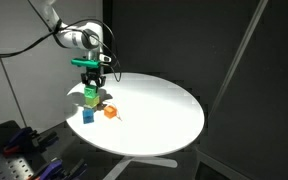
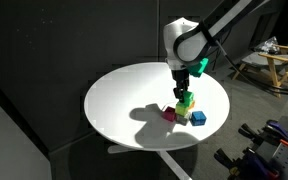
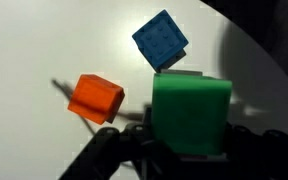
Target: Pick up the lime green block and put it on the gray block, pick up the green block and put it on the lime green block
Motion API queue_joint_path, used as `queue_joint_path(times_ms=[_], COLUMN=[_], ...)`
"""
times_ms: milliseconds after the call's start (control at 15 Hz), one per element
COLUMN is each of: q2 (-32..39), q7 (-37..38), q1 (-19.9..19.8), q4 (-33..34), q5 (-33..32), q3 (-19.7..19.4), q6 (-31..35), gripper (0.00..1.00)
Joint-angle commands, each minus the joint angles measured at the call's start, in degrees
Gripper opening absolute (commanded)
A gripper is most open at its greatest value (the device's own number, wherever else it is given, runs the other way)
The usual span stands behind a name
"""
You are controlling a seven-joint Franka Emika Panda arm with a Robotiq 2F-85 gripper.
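Observation:
My gripper is shut on the green block, which fills the lower wrist view between the dark fingers. In both exterior views the green block sits directly over the lime green block. I cannot tell whether the two touch. In the wrist view only a pale sliver shows behind the green block. The blue block stands alone on the table beside this stack, not under it.
An orange cube lies close beside the stack; a separate pinkish cube shows in an exterior view. All the cubes sit in from the edge of the round white table. Dark curtains hang behind.

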Motion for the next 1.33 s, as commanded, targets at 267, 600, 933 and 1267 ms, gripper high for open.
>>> queue_joint_path(times_ms=[267,600,933,1267], q2=[0.8,-0.7,-3.3,-7.1], q7=[0.2,0.2,-0.7,-0.9], q1=[0.0,-0.3,-0.7,-1.0], q4=[1.2,0.7,-0.4,-2.0], q5=[-0.7,0.7,2.2,4.9], q3=[0.0,0.2,0.8,1.1], q6=[0.1,-1.4,-1.5,-1.7], gripper=[1.00,1.00,1.00,1.00])
